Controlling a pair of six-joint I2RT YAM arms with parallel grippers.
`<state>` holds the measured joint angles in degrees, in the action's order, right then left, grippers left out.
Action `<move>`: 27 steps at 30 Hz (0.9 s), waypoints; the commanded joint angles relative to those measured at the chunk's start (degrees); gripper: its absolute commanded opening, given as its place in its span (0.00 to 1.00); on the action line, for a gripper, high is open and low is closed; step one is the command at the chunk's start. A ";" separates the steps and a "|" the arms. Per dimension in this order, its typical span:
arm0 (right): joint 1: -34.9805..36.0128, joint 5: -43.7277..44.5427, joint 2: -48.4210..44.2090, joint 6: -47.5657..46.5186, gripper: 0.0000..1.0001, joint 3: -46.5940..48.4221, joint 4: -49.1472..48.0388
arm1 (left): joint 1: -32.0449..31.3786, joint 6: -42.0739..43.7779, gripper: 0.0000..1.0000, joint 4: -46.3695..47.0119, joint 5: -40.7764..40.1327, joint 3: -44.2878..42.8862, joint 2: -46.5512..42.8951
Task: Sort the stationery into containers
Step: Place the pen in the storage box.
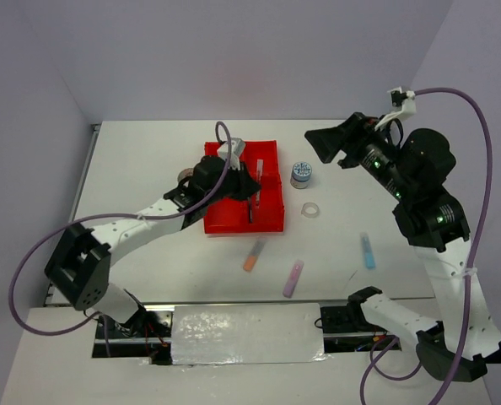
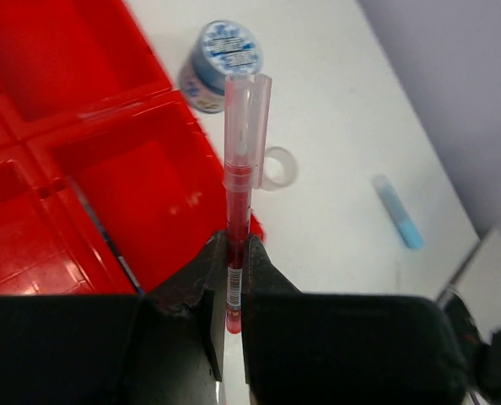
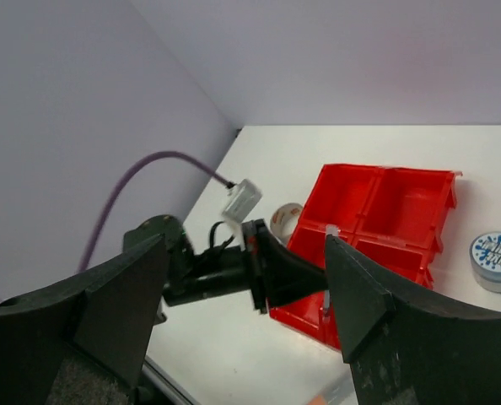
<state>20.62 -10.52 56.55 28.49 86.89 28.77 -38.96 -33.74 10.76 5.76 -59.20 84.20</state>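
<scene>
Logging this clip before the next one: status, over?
Left gripper shut on red pen, held over red tray. Right gripper open, empty, raised aside. Nothing seen blocking the drop.

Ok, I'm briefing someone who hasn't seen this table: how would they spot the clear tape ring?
Find the red tray mid-table. Right of it stands a blue-white round roll; the clear tape ring lies flat just below that in the top view. Alone among its neighbours, it is see-through with an open centre.
</scene>
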 commanded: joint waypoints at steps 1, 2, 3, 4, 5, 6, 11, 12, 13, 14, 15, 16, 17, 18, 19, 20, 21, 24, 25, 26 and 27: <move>-0.14 -1.95 -1.88 -0.63 0.81 -3.38 -0.21 | -0.42 -1.42 0.07 3.91 -9.09 -4.94 5.78; -0.14 -2.13 -2.15 -1.33 0.81 -3.57 0.14 | -0.50 -1.33 0.07 3.65 -9.71 -5.83 7.19; -0.14 -2.22 -2.50 -1.68 0.81 -3.66 0.58 | -0.59 -1.25 0.06 2.78 -11.28 -6.71 9.90; -0.06 -2.13 -2.59 -2.03 0.81 -3.75 1.54 | -0.68 -1.07 0.06 2.34 -12.25 -8.11 11.14; -0.23 -2.05 -2.76 -2.91 0.81 -3.83 1.90 | -0.68 -0.98 0.06 1.81 -13.31 -8.56 13.07; -0.14 -1.70 -3.29 -3.26 0.81 -3.92 2.07 | -0.68 -0.89 0.07 1.72 -14.62 -8.83 13.87; -0.32 -3.10 -4.70 -4.85 0.82 -5.33 1.46 | -0.77 -1.24 0.14 1.28 -16.22 -9.70 18.09; -0.32 -3.53 -4.79 -5.11 0.82 -5.50 1.29 | -0.94 -1.51 0.15 1.28 -16.83 -9.71 18.45; -0.41 -3.63 -4.70 -5.29 0.82 -5.42 1.28 | -1.03 -2.12 0.15 1.36 -17.09 -9.53 18.89; -0.49 -3.71 -4.44 -5.55 0.82 -5.24 1.37 | -1.20 -2.38 0.16 1.45 -17.10 -9.44 19.33; -0.41 -4.06 -4.26 -5.73 0.82 -5.07 1.37 | -1.38 -2.56 0.18 1.45 -16.92 -9.53 19.59; -0.41 -4.24 -4.09 -5.81 0.82 -4.98 1.20 | -1.64 -2.91 0.21 1.19 -17.10 -9.70 19.77; -0.49 -4.24 -3.82 -5.73 0.82 -4.98 1.11 | -2.34 -2.83 0.23 0.93 -17.36 -9.88 19.94; -0.41 -4.50 -3.82 -5.73 0.82 -5.07 0.67 | -2.61 -2.74 0.26 0.58 -17.53 -10.58 20.03; -0.32 -4.42 -3.65 -5.73 0.82 -5.07 0.49 | -2.96 -2.74 0.30 -0.21 -17.88 -10.85 20.03; -0.32 -4.33 -3.47 -5.64 0.82 -5.24 0.41 | -3.05 -2.83 0.33 -0.39 -18.06 -11.02 20.12; -0.49 -4.33 -3.29 -5.55 0.82 -5.42 -0.12 | -3.40 -3.35 0.41 -1.00 -18.41 -11.55 20.12; -0.50 -4.50 -2.86 -5.03 0.82 -5.94 -1.17 | -3.49 -4.58 0.56 -3.46 -19.82 -11.99 19.68; -0.50 -4.85 -2.68 -4.68 0.82 -5.94 -1.35 | -3.49 -4.76 0.59 -4.51 -20.69 -11.99 18.99; -0.67 -4.94 -2.50 -4.50 0.82 -6.03 -1.61 | -3.49 -5.11 0.61 -4.96 -21.14 -11.90 18.46; -0.67 -4.94 -2.42 -4.32 0.82 -6.12 -2.05 | -3.49 -5.55 0.66 -5.31 -21.49 -11.90 17.84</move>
<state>20.47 -14.44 53.89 24.18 81.06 30.26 -42.59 -37.82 6.79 -12.84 -69.41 104.05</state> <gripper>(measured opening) 0.819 0.644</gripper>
